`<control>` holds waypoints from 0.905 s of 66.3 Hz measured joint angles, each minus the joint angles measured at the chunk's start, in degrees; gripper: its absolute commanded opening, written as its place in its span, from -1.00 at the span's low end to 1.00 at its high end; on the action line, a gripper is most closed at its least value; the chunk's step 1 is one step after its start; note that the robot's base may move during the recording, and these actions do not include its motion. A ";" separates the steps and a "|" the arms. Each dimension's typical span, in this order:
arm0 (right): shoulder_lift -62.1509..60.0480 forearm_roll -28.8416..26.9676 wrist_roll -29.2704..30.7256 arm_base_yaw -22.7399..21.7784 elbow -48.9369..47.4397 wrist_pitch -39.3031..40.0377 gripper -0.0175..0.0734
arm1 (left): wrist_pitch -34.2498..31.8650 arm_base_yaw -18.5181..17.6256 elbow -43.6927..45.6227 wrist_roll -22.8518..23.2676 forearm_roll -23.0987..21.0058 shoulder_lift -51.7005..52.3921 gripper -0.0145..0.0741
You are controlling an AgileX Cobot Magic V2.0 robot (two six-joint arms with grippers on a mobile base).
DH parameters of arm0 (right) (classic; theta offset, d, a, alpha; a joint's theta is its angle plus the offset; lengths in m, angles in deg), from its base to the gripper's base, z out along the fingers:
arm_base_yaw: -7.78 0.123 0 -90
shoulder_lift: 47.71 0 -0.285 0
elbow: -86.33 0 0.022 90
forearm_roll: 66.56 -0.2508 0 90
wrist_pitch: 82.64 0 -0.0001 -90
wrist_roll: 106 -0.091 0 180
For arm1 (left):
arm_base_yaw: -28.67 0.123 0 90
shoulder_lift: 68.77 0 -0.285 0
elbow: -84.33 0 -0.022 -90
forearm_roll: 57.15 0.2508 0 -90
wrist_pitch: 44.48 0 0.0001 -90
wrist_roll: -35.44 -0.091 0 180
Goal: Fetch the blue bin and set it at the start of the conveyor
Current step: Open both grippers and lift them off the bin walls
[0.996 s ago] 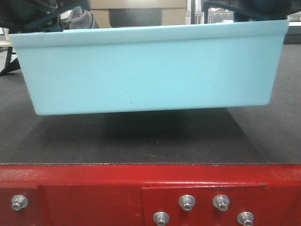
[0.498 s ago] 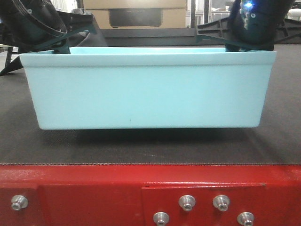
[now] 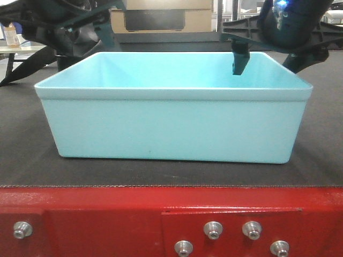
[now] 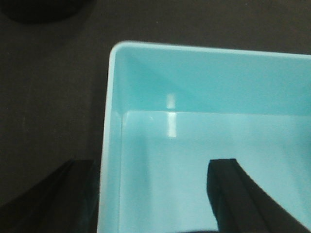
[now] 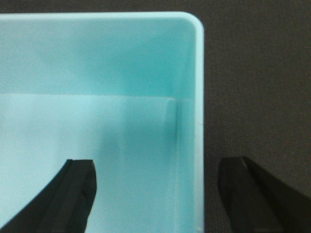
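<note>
Now pale cyan plastic rectangular bin (image 3: 174,126) sits flat on dark grey textured conveyor belt (image 3: 21,155), near its front edge, just behind glossy red metal frame (image 3: 107,222) with silver hex bolts (image 3: 213,230). Left gripper (image 4: 150,194) straddles bin's left wall: one finger inside, one outside, jaws spread, not pinching wall. Right gripper (image 5: 160,194) likewise straddles right wall near far corner, jaws wide apart. Cardboard box (image 3: 155,16) stands behind belt.
</note>
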 measured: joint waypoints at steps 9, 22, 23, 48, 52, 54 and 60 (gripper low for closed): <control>-1.26 0.00 0.00 0.00 -0.14 -2.10 0.12 | 2.42 0.00 1.15 0.00 0.27 0.00 0.19; -6.93 0.00 0.00 0.00 -0.14 -2.47 -0.06 | 5.90 0.00 2.89 0.00 0.16 0.93 0.16; -7.44 0.00 0.00 0.00 -0.14 -2.47 -0.09 | 6.03 0.00 2.99 0.00 0.03 1.29 0.15; -18.85 0.11 11.86 2.34 0.44 -2.92 -0.98 | 8.19 -2.99 2.71 -0.11 -6.08 10.59 -0.92; -19.83 0.11 14.32 2.79 1.78 -2.25 -0.98 | 8.05 -4.22 1.76 -0.60 -6.21 11.13 -0.92; -20.19 0.11 15.21 2.88 2.58 -1.79 -0.98 | 7.63 -4.99 0.94 -1.15 -6.31 11.39 -0.92; -21.86 0.11 17.42 3.26 6.37 1.00 -0.98 | 4.46 -7.18 -1.86 -2.62 -6.43 12.24 -0.92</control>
